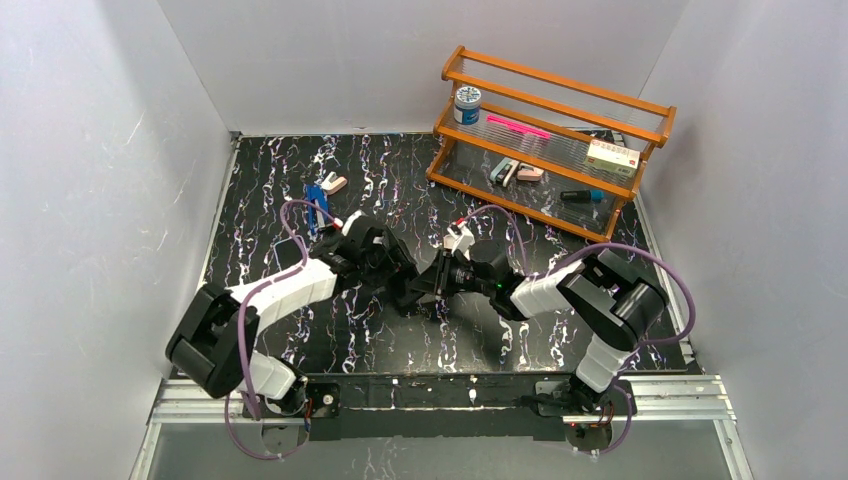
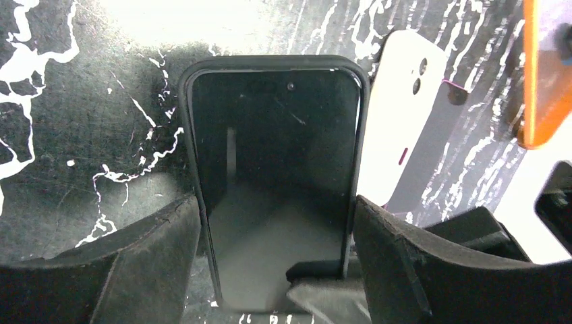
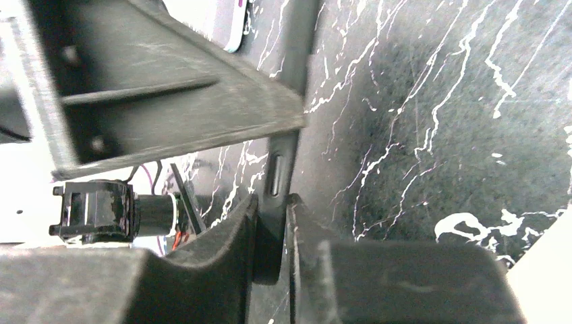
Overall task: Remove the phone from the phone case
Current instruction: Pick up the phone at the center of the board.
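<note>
Both arms meet over the black marbled table [image 1: 270, 190], on the arm-base side of the wooden rack [image 1: 520, 208], just off its left end. The phone [image 2: 273, 135] sits fully inside the phone case [image 2: 270, 61], screen up toward my left wrist camera, dark glass with the black rim showing all round the top and both long sides. The left gripper [image 2: 276, 202] is clamped across the case's width. Its fingers [image 2: 162, 243] press on the two long edges, wide apart only because the case is wide. The right gripper [image 3: 273, 236] is closed on the case at one long side. Its wrist view shows the case edge-on, pinched between the two fingers, with a narrow slot in the side wall just above the pinch. In the left wrist view one dark fingertip of that gripper lies over the lower part of the screen. I cannot tell whether the case rests on the table or hangs just above it. A white flat piece [image 2: 405, 115] with two small holes lies just beside the case, on the side toward the rack. A blue-handled tool [image 1: 316, 200] lies well to the left of the rack, apart from both grippers. The rack's shelves hold several small items, none near the phone.
</note>
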Robot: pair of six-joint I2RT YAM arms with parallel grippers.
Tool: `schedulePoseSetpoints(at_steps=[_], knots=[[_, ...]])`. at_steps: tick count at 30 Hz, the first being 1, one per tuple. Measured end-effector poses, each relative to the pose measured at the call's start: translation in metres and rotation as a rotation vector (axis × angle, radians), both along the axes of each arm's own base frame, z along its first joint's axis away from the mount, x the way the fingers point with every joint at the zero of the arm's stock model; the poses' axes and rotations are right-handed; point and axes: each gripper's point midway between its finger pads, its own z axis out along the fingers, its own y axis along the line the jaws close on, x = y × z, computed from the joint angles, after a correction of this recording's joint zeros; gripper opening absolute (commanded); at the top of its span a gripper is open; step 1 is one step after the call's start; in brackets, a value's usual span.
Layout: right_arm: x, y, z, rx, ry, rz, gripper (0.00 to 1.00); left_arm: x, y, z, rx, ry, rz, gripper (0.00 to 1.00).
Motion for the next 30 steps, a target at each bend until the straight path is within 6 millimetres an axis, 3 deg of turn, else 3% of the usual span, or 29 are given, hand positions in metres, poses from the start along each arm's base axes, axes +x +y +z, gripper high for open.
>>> schedulePoseSetpoints(at_steps=[3,6,8,13,17,23,30], knots=[[0.001,0.0,0.004,0.018,0.007,-0.001,0.02,0.001,0.005,0.012,-0.027,-0.038,-0.003,0.75],[0.002,-0.001,0.02,0.053,-0.017,0.008,0.01,0.001,0.007,0.028,-0.06,-0.105,-0.024,0.93],[0.001,-0.005,0.032,0.08,-0.024,0.018,0.01,0.004,0.012,0.047,-0.087,-0.183,-0.034,0.98],[0.006,-0.028,0.059,0.135,-0.049,0.0,0.01,0.012,0.024,0.1,-0.149,-0.393,-0.059,0.98],[0.014,-0.048,0.086,0.19,-0.091,-0.004,0.01,0.011,0.026,0.128,-0.192,-0.515,-0.121,0.98],[0.018,-0.076,0.119,0.278,-0.154,-0.002,0.01,0.003,0.01,0.142,-0.299,-0.59,-0.249,0.94],[-0.008,-0.076,0.143,0.35,-0.186,0.137,0.01,-0.007,-0.012,0.162,-0.425,-0.654,-0.368,0.83]])
